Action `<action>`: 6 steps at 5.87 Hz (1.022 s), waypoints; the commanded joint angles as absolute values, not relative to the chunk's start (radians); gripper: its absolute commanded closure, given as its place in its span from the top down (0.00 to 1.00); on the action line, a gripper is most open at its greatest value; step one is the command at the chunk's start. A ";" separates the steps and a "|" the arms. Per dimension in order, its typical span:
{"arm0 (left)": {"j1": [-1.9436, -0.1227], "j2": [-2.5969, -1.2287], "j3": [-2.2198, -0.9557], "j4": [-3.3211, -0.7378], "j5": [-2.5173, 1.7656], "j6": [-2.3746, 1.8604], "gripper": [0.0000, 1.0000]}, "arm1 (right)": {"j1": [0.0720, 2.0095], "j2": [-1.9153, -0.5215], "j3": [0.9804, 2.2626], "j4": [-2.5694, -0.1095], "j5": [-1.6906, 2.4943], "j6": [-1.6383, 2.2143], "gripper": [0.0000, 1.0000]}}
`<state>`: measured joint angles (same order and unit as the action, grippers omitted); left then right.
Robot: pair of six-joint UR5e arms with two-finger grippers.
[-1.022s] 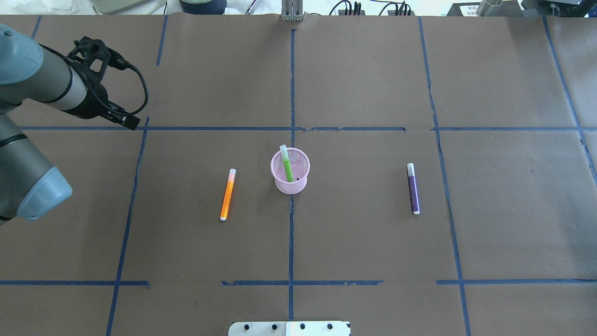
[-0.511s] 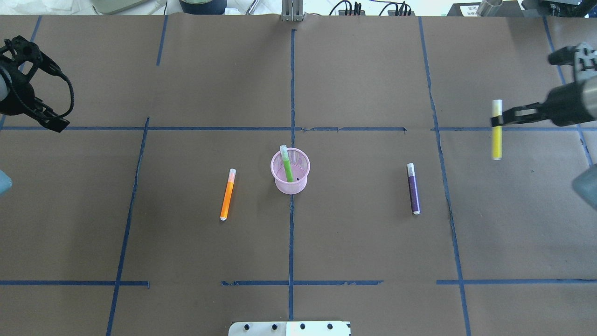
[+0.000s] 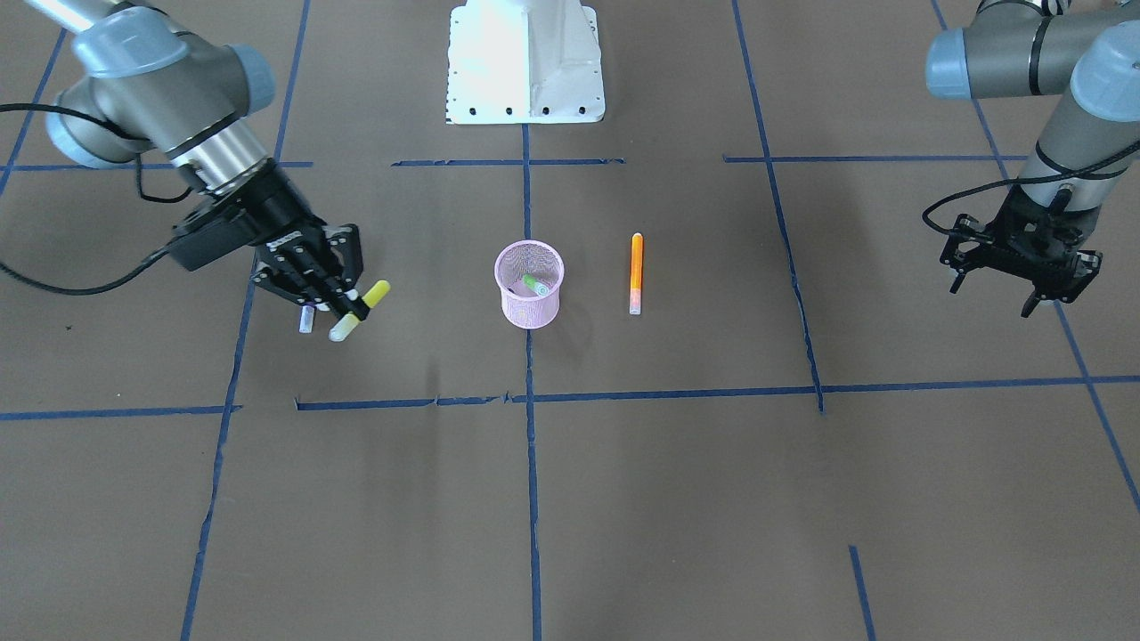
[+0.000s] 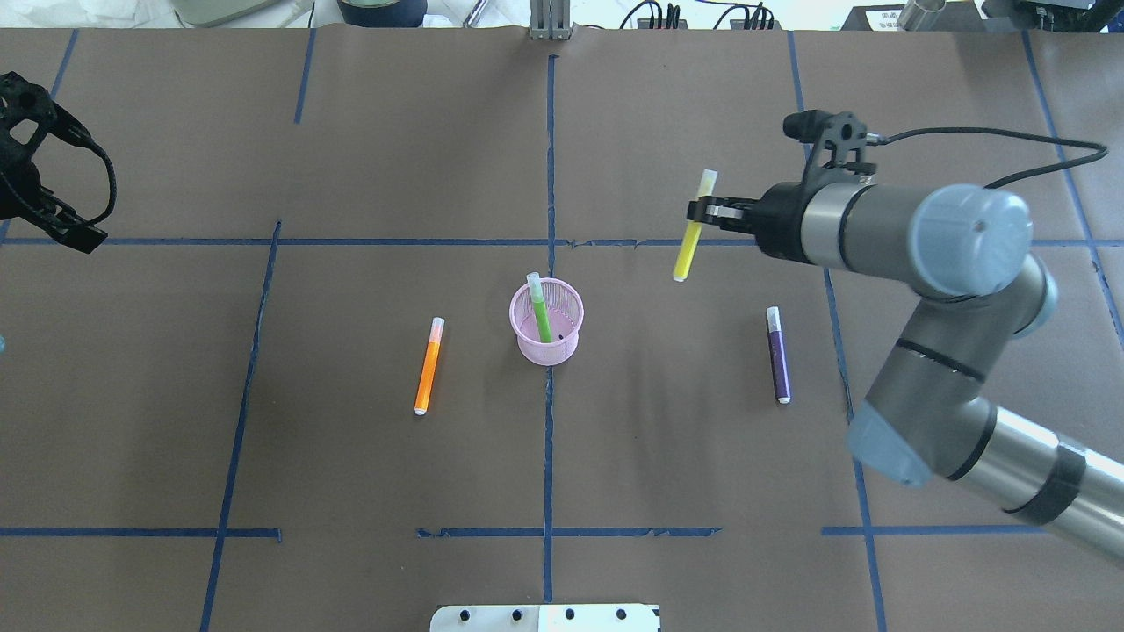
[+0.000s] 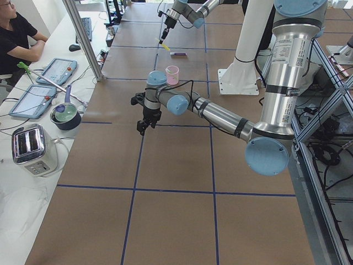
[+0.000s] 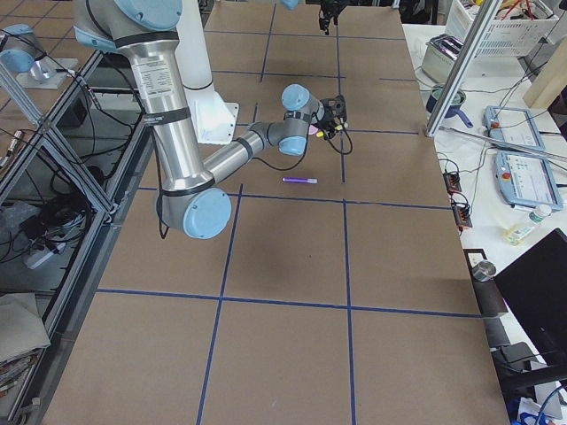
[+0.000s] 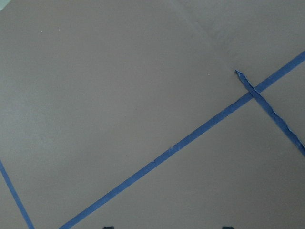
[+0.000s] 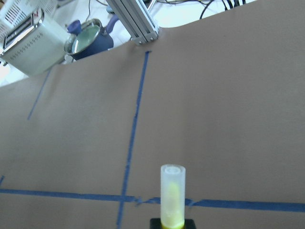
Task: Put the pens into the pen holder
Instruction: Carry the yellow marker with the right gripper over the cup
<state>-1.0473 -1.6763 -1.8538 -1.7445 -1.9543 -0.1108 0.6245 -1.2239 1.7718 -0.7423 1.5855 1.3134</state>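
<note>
Exterior left: illegible arm sticker [image 5: 291, 51]

green pen [image 4: 540, 316] leans across pen holder [image 4: 555, 353] mouth, orange pen [image 4: 428, 366], purple pen [image 4: 778, 355] well aside

Table [image 4: 395, 132] covered in brown paper, gridded with blue tape lines [image 4: 549, 439]; the tape is ragged and broken near the centre crossing. Aluminium post [image 5: 83, 38] stands at the table's edge. Near its foot, on the white side bench: dark blue pot [image 5: 65, 115] with pale green lid, white toaster [image 5: 28, 148] just beside it. Two blue-rimmed control panels [image 5: 55, 70] lie further along the bench. Person in a black top [image 5: 16, 36] sits there, forearms resting on the bench. Exterior right view: the same two panels [image 6: 516, 124], a small bottle [image 6: 523, 227], a can [image 6: 481, 270], a white basket [image 6: 500, 27]. Dark cables [image 4: 694, 13] beyond the far edge.
</note>
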 commanded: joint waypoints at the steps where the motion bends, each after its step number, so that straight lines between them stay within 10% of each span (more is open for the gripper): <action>1: -1.049 -1.677 -1.850 -1.744 -1.953 -0.113 0.85 | 0.426 -1.138 1.769 -0.797 1.211 1.359 0.00; 4: -1.065 -1.680 -1.852 -1.746 -1.953 -0.117 0.86 | 0.365 -1.040 1.773 -0.930 1.126 1.361 0.05; 6: -1.065 -1.678 -1.853 -1.746 -1.956 -0.115 0.88 | 0.347 -1.046 1.764 -0.933 1.124 1.361 0.41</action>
